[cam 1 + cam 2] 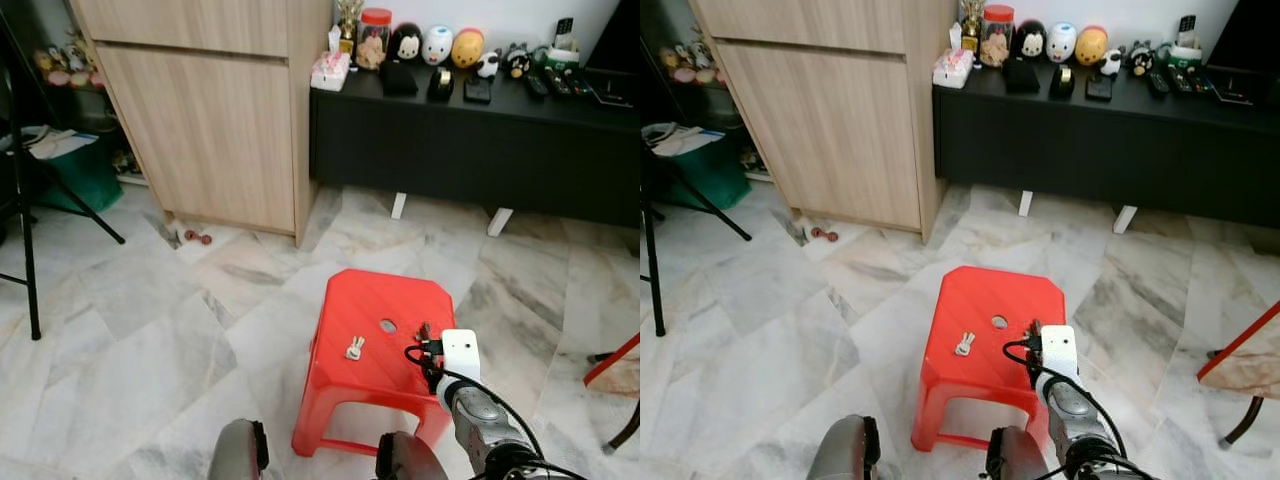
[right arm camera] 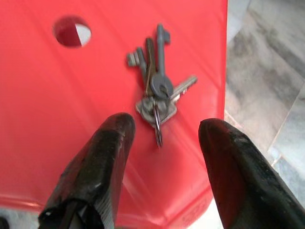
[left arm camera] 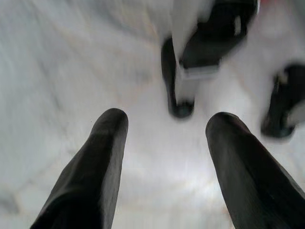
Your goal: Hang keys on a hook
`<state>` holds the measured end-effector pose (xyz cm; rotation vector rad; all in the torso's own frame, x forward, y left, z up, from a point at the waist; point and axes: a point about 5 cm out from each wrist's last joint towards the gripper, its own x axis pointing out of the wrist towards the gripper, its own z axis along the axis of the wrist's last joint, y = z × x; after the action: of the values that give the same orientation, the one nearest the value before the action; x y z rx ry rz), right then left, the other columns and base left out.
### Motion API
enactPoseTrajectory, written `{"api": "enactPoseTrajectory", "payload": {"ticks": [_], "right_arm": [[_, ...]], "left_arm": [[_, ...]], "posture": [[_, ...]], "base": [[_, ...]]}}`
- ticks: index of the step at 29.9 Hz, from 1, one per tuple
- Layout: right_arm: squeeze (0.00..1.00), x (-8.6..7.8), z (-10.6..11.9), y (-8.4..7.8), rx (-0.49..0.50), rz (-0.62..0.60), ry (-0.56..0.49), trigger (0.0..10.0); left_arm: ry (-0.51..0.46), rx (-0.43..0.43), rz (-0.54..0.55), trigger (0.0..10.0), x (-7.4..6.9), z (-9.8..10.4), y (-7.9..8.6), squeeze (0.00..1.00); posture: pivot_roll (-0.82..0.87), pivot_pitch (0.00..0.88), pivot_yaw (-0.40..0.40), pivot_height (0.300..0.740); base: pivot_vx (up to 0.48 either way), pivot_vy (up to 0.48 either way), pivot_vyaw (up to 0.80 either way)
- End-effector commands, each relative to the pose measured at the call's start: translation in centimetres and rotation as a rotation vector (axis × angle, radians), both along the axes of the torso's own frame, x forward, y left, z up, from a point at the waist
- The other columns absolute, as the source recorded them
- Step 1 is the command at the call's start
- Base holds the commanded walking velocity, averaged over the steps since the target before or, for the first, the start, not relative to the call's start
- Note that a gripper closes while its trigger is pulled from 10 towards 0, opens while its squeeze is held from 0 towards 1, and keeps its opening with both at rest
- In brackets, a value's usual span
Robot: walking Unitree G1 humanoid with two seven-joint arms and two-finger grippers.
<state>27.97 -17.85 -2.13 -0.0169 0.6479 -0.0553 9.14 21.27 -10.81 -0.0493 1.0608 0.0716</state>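
- The right tool is held with fingers apart just above a red stool.
- The bunch of keys is seen lying on the stool, just beyond the gap between the fingertips.
- The left tool is likewise spread, over the marble floor.

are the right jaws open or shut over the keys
Open: the right gripper has its fingers spread apart above the keys, which lie on the red stool.

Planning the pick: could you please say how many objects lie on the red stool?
2: the key bunch by the stool's right edge, before the right pincer; a small pale object near its middle.
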Motion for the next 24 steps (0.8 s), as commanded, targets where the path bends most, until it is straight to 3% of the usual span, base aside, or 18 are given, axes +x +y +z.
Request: {"api": "enactPoseTrajectory", "payload": {"ticks": [1, 13, 24], "right_arm": [[0.0, -0.1, -0.1, 0.0, 0.001, 0.007, 0.009, 10.0], [0.0, 0.8, 0.8, 0.1, -0.043, 0.096, -0.024, 10.0], [0.0, 1.0, 1.0, -0.3, -0.043, 0.066, -0.033, 10.0]], "left_arm": [[0.021, -0.026, -0.024, 10.0, -0.8, -0.3, -0.9, 0.0], [0.005, -0.026, -0.02, 10.0, -0.9, -0.3, -0.9, 0.0], [-0.02, -0.034, -0.023, 10.0, -0.4, -0.2, -1.5, 0.0]], "posture": [[0.1, 0.164, -0.075, 0.611], [0.1, 0.18, -0.089, 0.611], [0.11, 0.17, -0.091, 0.611]], "base": [[0.0, 0.0, 0.0], [0.0, 0.0, 0.0], [0.0, 0.0, 0.0]]}}
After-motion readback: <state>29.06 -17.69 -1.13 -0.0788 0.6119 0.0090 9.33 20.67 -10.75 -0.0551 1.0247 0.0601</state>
